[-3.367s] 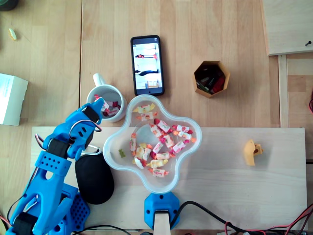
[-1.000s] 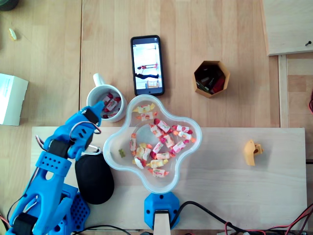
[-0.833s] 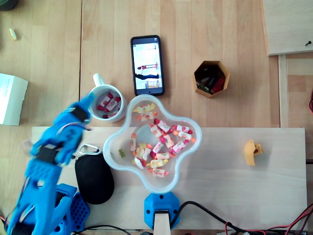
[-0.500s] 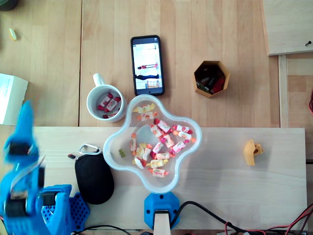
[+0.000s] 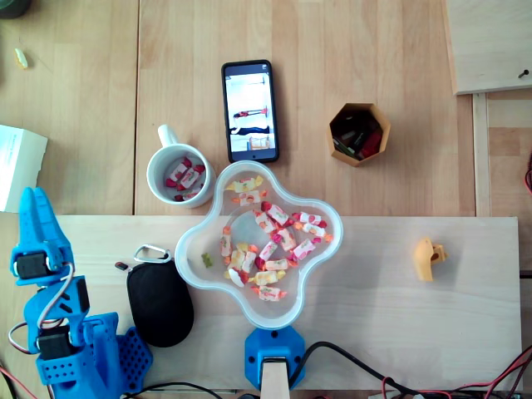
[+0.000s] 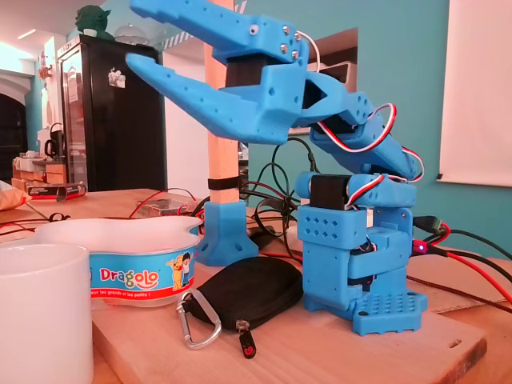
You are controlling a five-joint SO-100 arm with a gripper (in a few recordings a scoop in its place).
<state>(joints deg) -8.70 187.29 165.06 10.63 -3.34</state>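
Note:
My blue gripper is raised high above the table with its jaws well apart and nothing between them. From above, the gripper points toward the far side at the left edge of the wooden board, with the arm folded back over its base. The white mug holding a few red and white candies stands well to its right. In the fixed view the mug is at the near left. A clear lobed bowl full of wrapped candies sits right of the mug, and in the fixed view this bowl carries a printed label.
A black zip pouch with a carabiner lies between the arm's base and the bowl. A phone, an orange hexagonal cup, a small orange object and a white box lie around. A blue stand base sits at the board's near edge.
The gripper left the mug's rim, swung left and folded back over the base. The mug's candies now lie uncovered.

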